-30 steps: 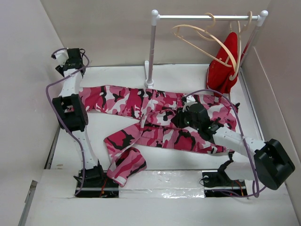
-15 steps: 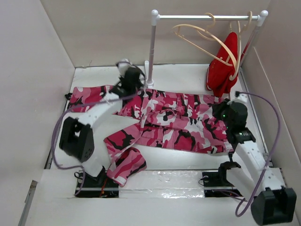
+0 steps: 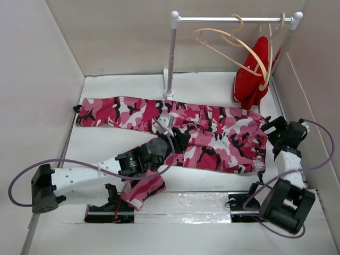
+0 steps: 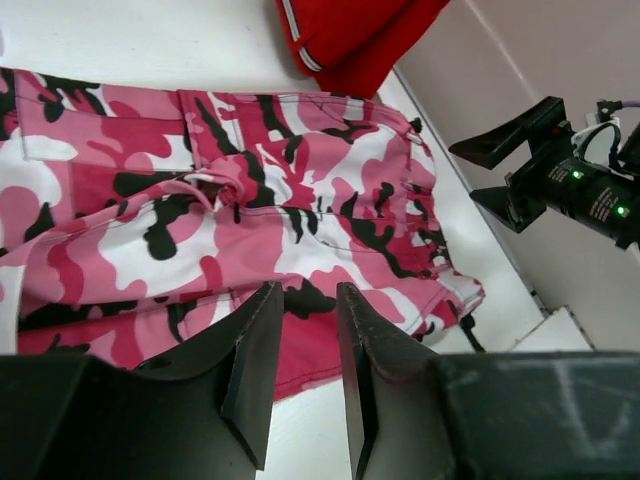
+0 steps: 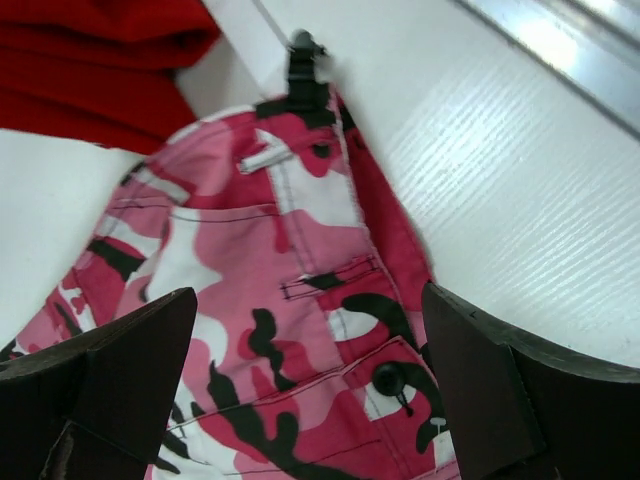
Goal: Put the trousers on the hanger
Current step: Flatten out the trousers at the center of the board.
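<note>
Just now the left gripper (image 4: 305, 295) swung over the trousers (image 3: 212, 138) middle, barely open, empty; right gripper (image 5: 308, 300) gapes empty at their right end; hanger (image 3: 228, 40) untouched.

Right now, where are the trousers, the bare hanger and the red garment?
trousers (image 3: 223, 143): top view, on the seat area, lying flat.
hanger (image 3: 208, 30): top view, on its left arm.
red garment (image 3: 248, 82): top view, on the hanging cloth.

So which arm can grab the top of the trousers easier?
The right, probably. The right gripper hangs wide open over the waistband corner of the trousers; the left gripper sits over their middle, fingers barely apart.
</note>
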